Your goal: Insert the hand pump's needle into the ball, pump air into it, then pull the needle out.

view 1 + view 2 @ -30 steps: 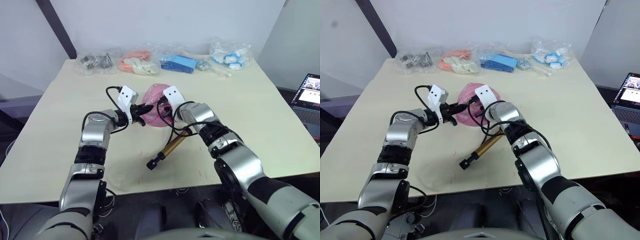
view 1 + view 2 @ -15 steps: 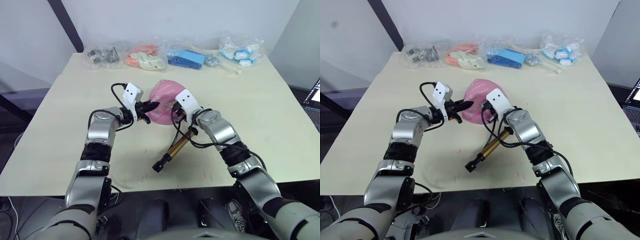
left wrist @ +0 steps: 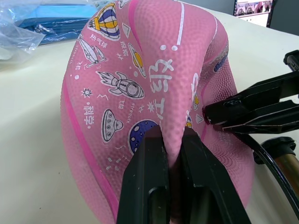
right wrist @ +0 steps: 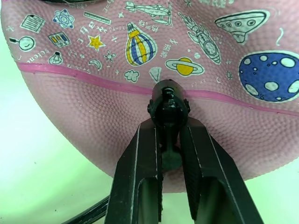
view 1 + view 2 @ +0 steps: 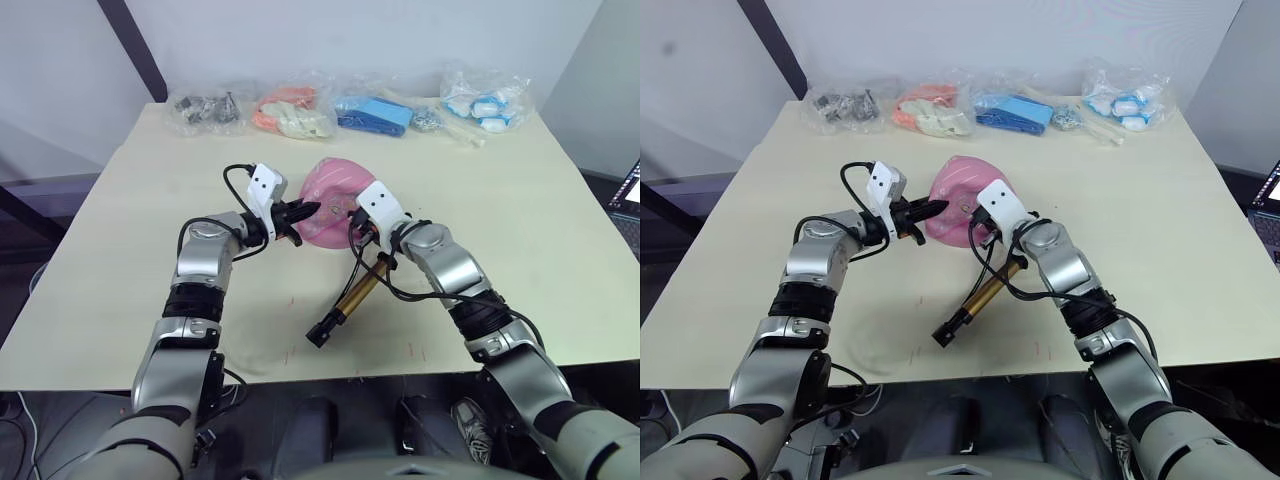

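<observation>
Left hand (image 5: pixel 303 211): centre-left of frame, clenched on a fold of the ball (image 5: pixel 335 190). Ball: pink, dented, mid-frame on counter (image 5: pixel 120 230). Right hand (image 4: pixel 169 122): grasping the needle fitting (image 4: pixel 168 103), pressed against the ball. Hand pump (image 5: pixel 350 296): lying below the ball, lower centre.

The ball (image 3: pixel 154 93) is bumpy pink rubber with printed pictures, the hand pump (image 5: pixel 350 295) is shiny gold metal, and the table (image 5: pixel 560 230) looks smooth and matt.
</observation>
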